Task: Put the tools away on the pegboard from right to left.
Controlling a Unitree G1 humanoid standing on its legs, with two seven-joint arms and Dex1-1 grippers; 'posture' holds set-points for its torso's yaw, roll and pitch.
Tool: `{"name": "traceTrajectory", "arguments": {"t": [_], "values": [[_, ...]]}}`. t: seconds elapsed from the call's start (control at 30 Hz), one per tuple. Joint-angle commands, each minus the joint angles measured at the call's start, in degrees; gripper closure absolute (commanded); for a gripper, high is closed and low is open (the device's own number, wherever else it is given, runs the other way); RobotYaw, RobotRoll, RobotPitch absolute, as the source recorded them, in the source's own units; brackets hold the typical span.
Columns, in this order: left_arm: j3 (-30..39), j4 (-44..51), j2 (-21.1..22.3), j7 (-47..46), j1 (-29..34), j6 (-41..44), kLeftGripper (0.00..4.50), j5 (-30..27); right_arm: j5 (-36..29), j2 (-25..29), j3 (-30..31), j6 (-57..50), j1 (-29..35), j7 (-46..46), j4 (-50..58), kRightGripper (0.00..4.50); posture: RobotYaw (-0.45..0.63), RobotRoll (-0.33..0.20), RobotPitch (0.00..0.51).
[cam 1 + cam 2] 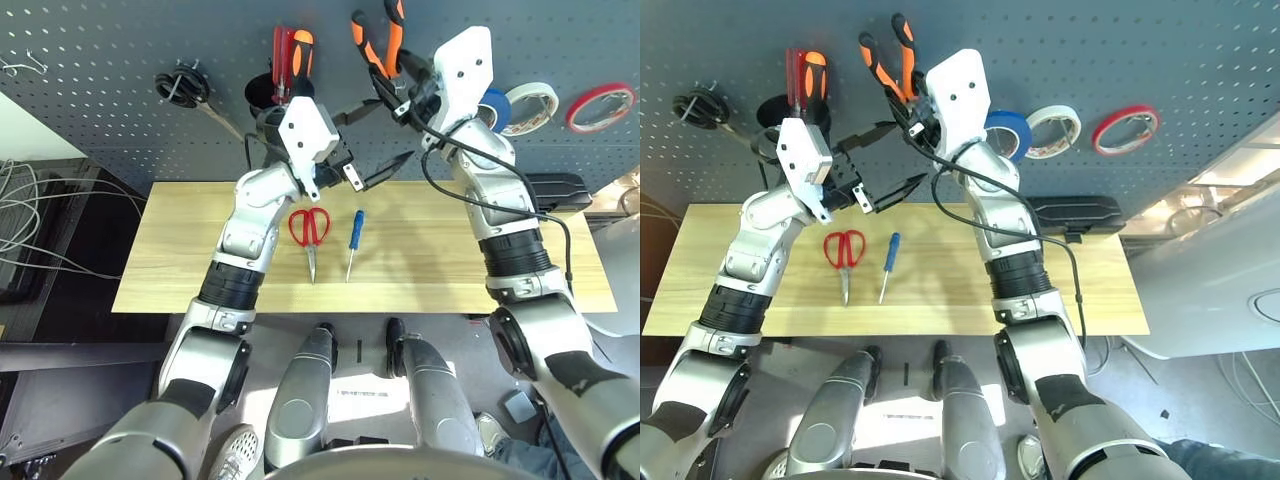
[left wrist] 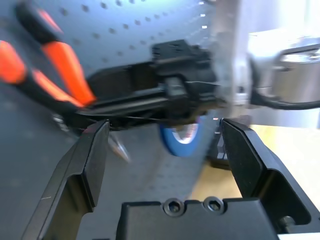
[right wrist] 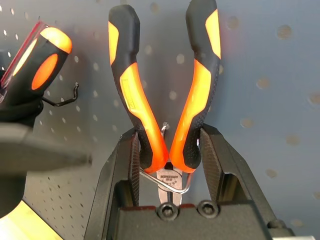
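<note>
The orange-and-black pliers (image 3: 150,100) stand handles-up against the pegboard (image 1: 120,90), with a wire hook (image 3: 172,182) passing between the handles. My right gripper (image 3: 167,140) is shut on them just above the pivot. The blue tape ring (image 1: 495,108) hangs on the board to the right of that arm. My left gripper (image 1: 375,145) is raised and open with nothing in it, just left of and below the pliers (image 1: 380,45). The red-handled scissors (image 1: 310,228) and the blue-handled screwdriver (image 1: 354,240) lie side by side on the wooden table (image 1: 200,230).
A white tape roll (image 1: 530,105) and a red one (image 1: 600,107) hang at the board's right. A black cup (image 1: 262,92) holds red and orange-handled tools (image 1: 292,55). A black tool (image 1: 182,85) hangs further left. A black case (image 1: 555,190) sits at the table's back right.
</note>
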State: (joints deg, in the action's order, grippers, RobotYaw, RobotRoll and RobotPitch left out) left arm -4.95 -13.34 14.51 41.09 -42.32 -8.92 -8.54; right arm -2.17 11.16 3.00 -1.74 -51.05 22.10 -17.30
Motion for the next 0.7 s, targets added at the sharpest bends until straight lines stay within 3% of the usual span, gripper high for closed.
{"name": "traceTrajectory", "arguments": {"t": [0.03,0.17,0.3,0.43,0.53,0.7], "values": [[-0.6,-2.5,0.4,-0.8,0.7,-1.0,0.0,1.9,0.1,0.3,-0.5,-0.6,0.4,-0.4,-1.2,2.62,0.11,0.0,0.315],[-1.2,-3.2,0.6,-0.7,0.9,-0.2,0.0,2.3,0.1,0.3,-0.4,-0.6,0.2,-0.4,-1.4,2.62,0.11,0.0,0.311],[-2.6,-2.6,1.4,1.5,2.2,1.8,0.0,2.2,-0.9,0.3,-0.6,-1.8,0.5,0.3,0.7,1.33,0.11,0.0,0.311],[-3.6,-1.6,2.7,3.5,3.2,3.5,0.0,2.2,-2.3,2.1,-1.4,-4.7,3.1,1.7,9.4,0.02,0.11,0.0,0.312],[-4.3,-0.7,4.1,4.9,3.8,5.3,0.0,2.4,-3.2,4.6,-1.9,-8.8,6.7,2.3,18.2,0.02,0.11,0.0,0.312],[-7.1,2.2,8.4,9.0,6.6,12.8,0.0,3.5,-12.4,8.2,-5.0,-20.5,16.0,4.8,38.7,0.02,0.11,0.0,0.331]]}}
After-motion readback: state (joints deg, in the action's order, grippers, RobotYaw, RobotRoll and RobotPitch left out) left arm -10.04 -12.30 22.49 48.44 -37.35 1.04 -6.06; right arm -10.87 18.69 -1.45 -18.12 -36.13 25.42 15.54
